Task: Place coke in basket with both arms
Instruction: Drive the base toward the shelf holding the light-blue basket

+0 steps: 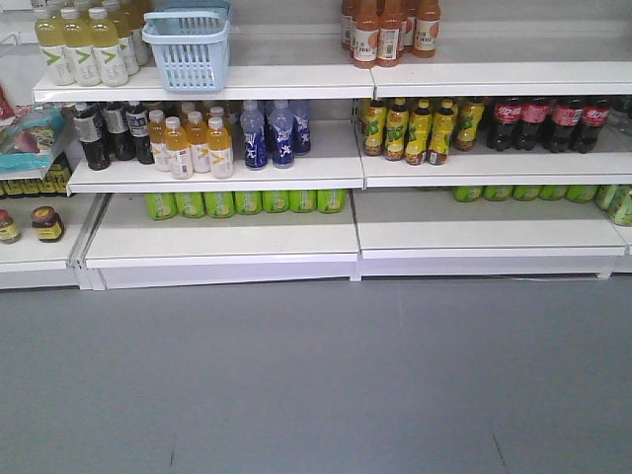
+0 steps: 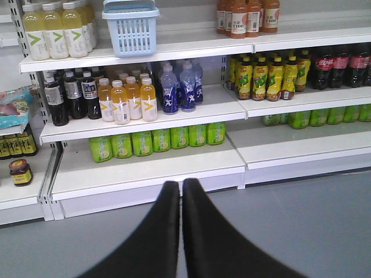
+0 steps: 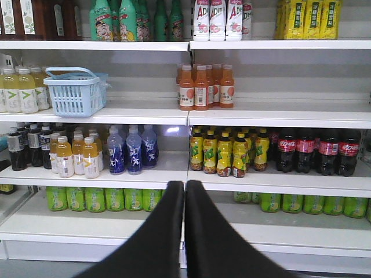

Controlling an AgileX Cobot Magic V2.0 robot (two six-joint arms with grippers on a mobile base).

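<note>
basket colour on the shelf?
The basket is light blue with slotted sides. It shows best in the right wrist view.

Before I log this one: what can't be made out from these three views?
- Inside of the basket: right wrist view, its own slotted wall hides it.
- Count of the coke bottles: left wrist view, the right edge cuts the row off.
- Labels on the jars: front view, too small.
- Arms: absent from the front view; wrist views show only the left gripper and right gripper, both shut.
</note>
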